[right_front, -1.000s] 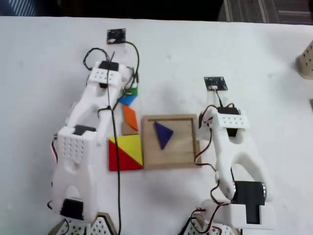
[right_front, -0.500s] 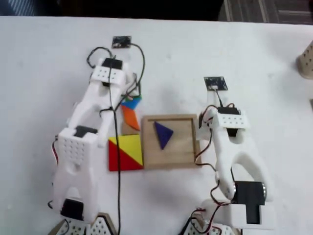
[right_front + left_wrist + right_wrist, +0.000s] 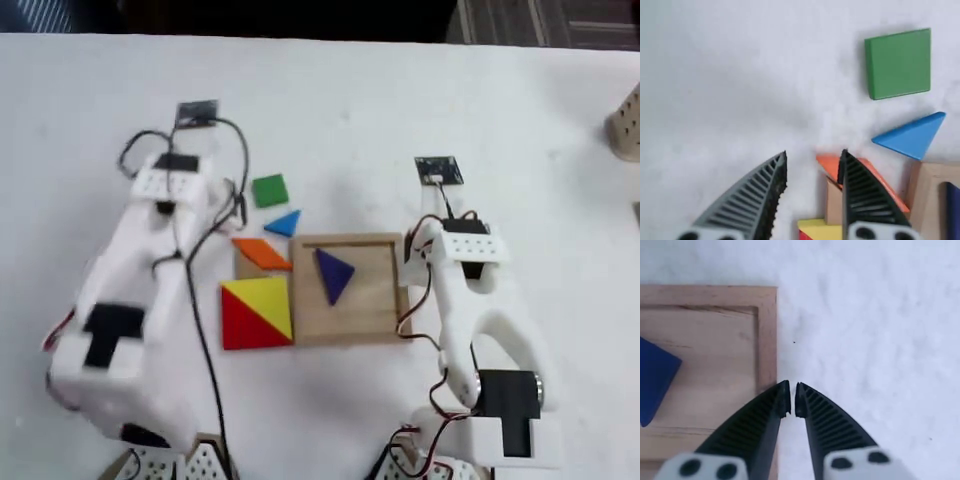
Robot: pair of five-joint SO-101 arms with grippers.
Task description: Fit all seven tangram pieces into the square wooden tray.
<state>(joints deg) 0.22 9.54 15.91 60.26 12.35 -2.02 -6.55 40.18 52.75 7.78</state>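
The square wooden tray lies mid-table with a dark blue triangle inside. Left of it lie a yellow triangle and a red triangle together, an orange parallelogram on a tan piece, a light blue triangle and a green square. My left gripper is open just left of the orange parallelogram, one finger over it, holding nothing. The green square and light blue triangle lie beyond. My right gripper is shut and empty at the tray's right rim.
The left arm stretches along the table's left side, the right arm along the tray's right side. A pale pegged block stands at the right edge. The white table is bare behind the pieces.
The left arm has swung left and drawn off the pieces, uncovering the green square and light blue triangle. The orange parallelogram has turned flatter. The right arm has not moved.
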